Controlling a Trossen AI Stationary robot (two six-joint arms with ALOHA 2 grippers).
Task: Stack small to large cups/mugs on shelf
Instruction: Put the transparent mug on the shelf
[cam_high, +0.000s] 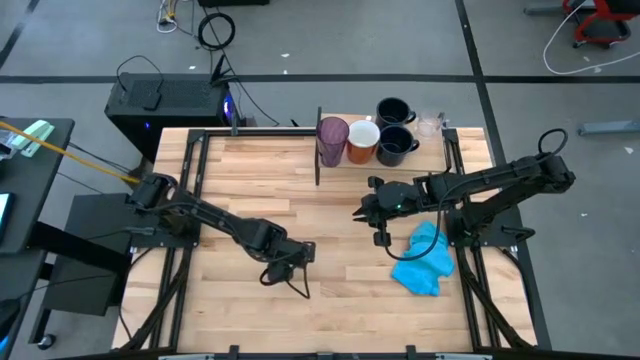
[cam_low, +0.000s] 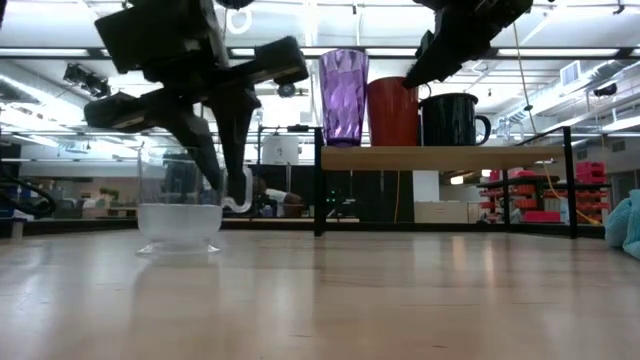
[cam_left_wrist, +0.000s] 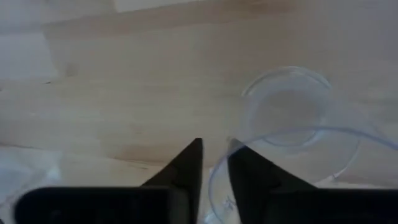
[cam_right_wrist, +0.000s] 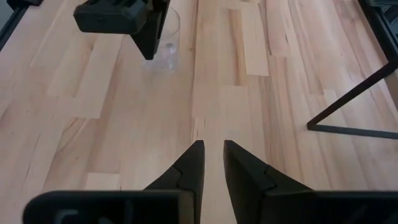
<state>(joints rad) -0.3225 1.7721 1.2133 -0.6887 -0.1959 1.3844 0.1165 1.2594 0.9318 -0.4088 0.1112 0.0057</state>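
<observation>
Clear cup (cam_left_wrist: 292, 124), rim pinched by left hand (cam_left_wrist: 214, 165), is barely visible from above.

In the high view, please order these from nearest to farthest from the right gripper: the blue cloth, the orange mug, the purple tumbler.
From the right gripper:
1. Orange mug, on the shelf.
2. Purple tumbler, next to the mug, only slightly farther.
3. Blue cloth, on the table.

A purple tumbler (cam_high: 332, 140), an orange mug (cam_high: 362, 141), two dark navy mugs (cam_high: 394, 128) and a clear plastic cup (cam_high: 430, 125) stand upright in a row on the wooden shelf (cam_low: 440, 157) at the tabletop's far edge. Another clear cup (cam_low: 180, 203) stands upright on the tabletop's near-middle.
</observation>
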